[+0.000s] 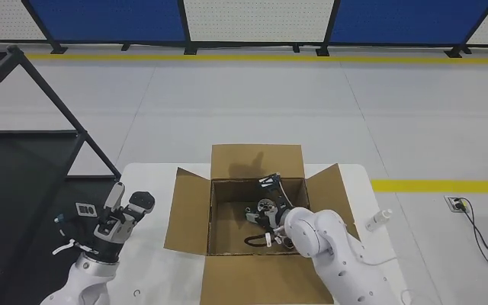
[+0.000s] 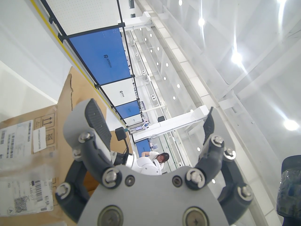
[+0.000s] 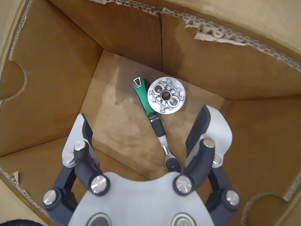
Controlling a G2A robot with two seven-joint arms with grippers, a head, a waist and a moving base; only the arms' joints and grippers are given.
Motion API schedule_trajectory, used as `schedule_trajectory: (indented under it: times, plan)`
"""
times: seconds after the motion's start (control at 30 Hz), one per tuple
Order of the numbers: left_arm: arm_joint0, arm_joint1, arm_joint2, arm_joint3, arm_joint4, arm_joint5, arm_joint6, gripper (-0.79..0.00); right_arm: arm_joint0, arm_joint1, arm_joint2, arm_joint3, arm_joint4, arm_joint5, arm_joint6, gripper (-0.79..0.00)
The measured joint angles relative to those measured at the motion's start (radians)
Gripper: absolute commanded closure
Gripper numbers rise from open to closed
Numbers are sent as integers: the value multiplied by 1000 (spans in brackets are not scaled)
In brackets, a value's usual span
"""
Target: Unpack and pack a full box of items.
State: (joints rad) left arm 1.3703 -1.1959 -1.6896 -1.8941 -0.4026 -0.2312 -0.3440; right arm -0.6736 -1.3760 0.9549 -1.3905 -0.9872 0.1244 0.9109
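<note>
Gaping wide w/ nothing between its pads, the right gripper [image 3: 143,121] hangs inside the cardboard box [image 3: 54,76], pointing down at the box floor. Directly below, in line w/ the gap between the fingers, lies a ratchet wrench [image 3: 157,127] w/ a green-and-black handle, flat on the bottom, its silver head end nearest the gripper's palm & the handle end toward the far corner. Right against the handle (touching or just beside, can't tell) sits a round silver metal disc [image 3: 166,98] w/ notched cut-outs & a centre hole, lying flat near the seam in the box wall. Torn corrugated edges show along the rim. From the top view the box stands on the white table [image 1: 152,259], flaps folded out, w/ the right arm's wrist inside it on the near side. The left gripper [image 2: 152,114] is likewise spread & empty, tilted up toward the ceiling, over the table just left of the box, beside the outer wall w/ its shipping labels [image 2: 21,139]. A small white bottle [image 1: 379,219] lies on the table near the right flap.
</note>
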Motion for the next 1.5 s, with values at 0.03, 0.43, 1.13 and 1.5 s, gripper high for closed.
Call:
schedule_trajectory:
  times: [0.03, 0.43, 1.13, 1.5]
  plan:
    - [1, 0, -1, -2, -1, 3, 2, -785, 10, -4, -7, 26, 3, 9, -1, -785]
    - [8, 0, -14, 0, -18, 8, 4, -785, 153, -69, -90, 319, 77, 64, -65, -785]
    - [8, 0, -14, 0, -18, 8, 4, -785, 187, -104, -103, 404, 50, 77, -116, 0]
    - [8, 0, -14, 0, -18, 8, 4, -785, -51, -22, 60, -56, -75, -27, -5, 0]
